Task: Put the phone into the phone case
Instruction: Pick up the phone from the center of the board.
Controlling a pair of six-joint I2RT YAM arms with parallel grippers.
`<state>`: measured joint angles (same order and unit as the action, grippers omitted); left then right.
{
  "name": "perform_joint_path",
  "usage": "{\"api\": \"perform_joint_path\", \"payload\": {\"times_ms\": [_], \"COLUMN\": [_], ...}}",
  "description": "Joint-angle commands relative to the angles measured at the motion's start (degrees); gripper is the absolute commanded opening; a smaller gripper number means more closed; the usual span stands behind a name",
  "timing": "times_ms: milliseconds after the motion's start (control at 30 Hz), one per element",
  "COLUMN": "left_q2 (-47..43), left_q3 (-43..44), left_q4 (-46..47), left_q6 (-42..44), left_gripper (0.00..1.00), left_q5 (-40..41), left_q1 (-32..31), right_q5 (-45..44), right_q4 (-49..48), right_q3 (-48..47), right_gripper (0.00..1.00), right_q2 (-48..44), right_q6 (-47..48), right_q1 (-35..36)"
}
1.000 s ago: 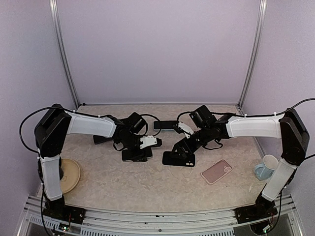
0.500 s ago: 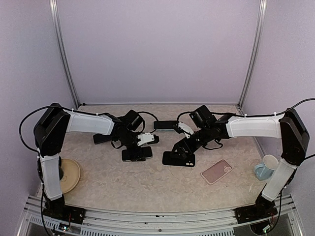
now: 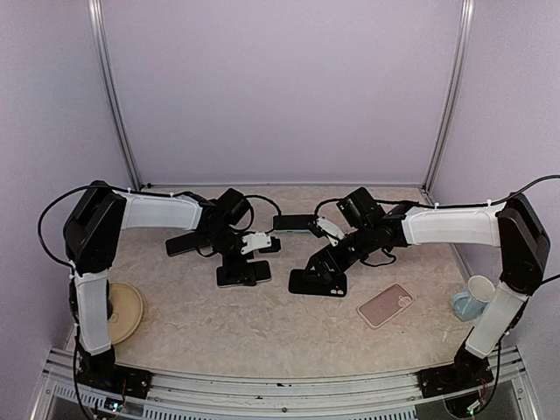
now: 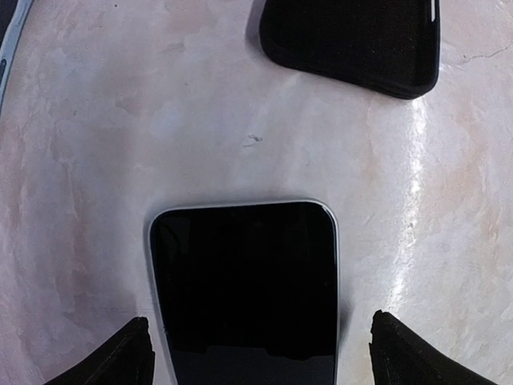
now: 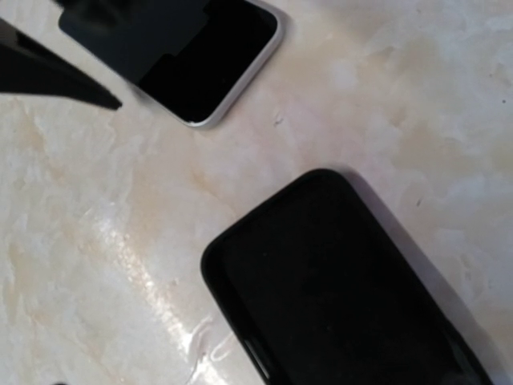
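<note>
A dark-screened phone [image 3: 243,274] with a silver rim lies flat on the table; in the left wrist view [image 4: 244,289] it lies between my fingertips. My left gripper [image 3: 247,261] is open and hangs just above the phone's middle, its fingertips [image 4: 409,353] standing clear of both long sides. The black phone case [image 3: 317,282] lies open side up just to the right of the phone, and it shows in both wrist views [image 4: 353,40] [image 5: 337,281]. My right gripper [image 3: 329,262] hovers over the case's far end. Its fingers do not show in the right wrist view.
A pink phone case [image 3: 385,304] lies at the front right. A second dark phone [image 3: 293,222] lies at the back centre and a dark flat item [image 3: 179,245] at the back left. A pale cup [image 3: 472,297] stands at the right edge and a tan disc [image 3: 122,311] at the left.
My left gripper has drawn back and a little to the left along the phone. The phone, the black case and the right arm have not moved.
</note>
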<state>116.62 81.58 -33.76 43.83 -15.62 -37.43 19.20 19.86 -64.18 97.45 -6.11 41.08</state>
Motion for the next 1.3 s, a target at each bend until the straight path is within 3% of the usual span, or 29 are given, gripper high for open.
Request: {"api": "perform_joint_path", "payload": {"times_ms": [0, 433, 767, 1100, 1267], "left_q2": [1.59, 4.11, 5.11, 5.93, 4.71], "left_q3": [0.42, 0.20, 1.95, 2.09, 2.17], "left_q4": [-1.83, 0.19, -1.96, -0.69, -0.01], "left_q6": [1.01, -0.34, -1.31, -2.30, -2.73], "left_gripper": [0.91, 0.91, 0.82, 0.56, 0.54], "left_q5": [-2.24, 2.14, 2.26, 3.14, 3.40], "left_q1": [-0.10, -0.41, -0.27, -0.71, -0.80], "right_q5": [-0.14, -0.61, -0.24, -0.16, -0.02], "right_q4": [-0.43, -0.09, 0.34, 0.17, -0.32], "right_q3": [0.32, 0.47, -0.68, -0.27, -0.06], "right_gripper": [1.00, 1.00, 1.00, 1.00, 1.00], "right_q2": [-1.22, -0.80, -0.30, -0.58, -0.13], "right_q6": [-0.04, 0.24, 0.35, 0.14, -0.16], "right_q1": [-0.27, -0.31, -0.27, -0.35, -0.44]}}
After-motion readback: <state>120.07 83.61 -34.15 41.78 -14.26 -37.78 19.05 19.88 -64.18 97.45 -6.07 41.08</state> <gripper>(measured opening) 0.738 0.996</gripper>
